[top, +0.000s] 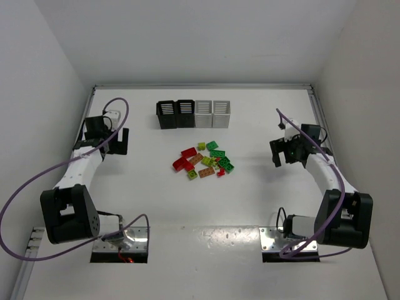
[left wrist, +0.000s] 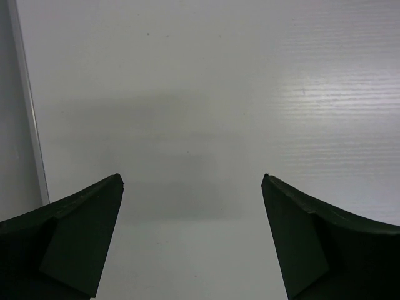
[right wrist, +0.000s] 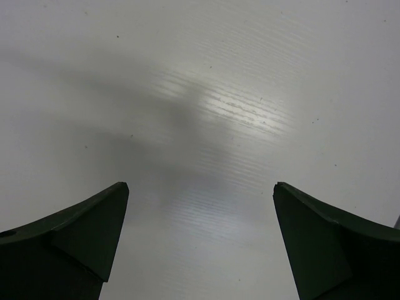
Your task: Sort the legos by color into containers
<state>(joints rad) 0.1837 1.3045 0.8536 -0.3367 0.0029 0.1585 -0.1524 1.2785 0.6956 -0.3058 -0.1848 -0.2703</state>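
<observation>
Legos (top: pixel 204 161) bunched mid-table in red, green, yellow-green and orange-tan, several touching, none yet in the containers (top: pixel 193 114): four slatted bins in a close row behind the pile, two black at left, two white at right. Left gripper (left wrist: pixel 192 179) and right gripper (right wrist: pixel 201 185) both spread wide and empty, poised well out to either side over bare table (top: pixel 250 200).

Likely trouble:
- jaws closing on one flat brick and catching or scattering a neighbour of another colour, given the tight cluster;
- a thin piece slipping from the pinch;
- a release over the adjoining bin mouths landing in the wrong one;
- both grippers reaching for the same small heap and meeting above it.

Plenty of open surface around the pile and between it and each gripper. Less behind, with the bins near the raised back rim (top: pixel 203 87) and walls (top: pixel 37 94) close on both flanks.
</observation>
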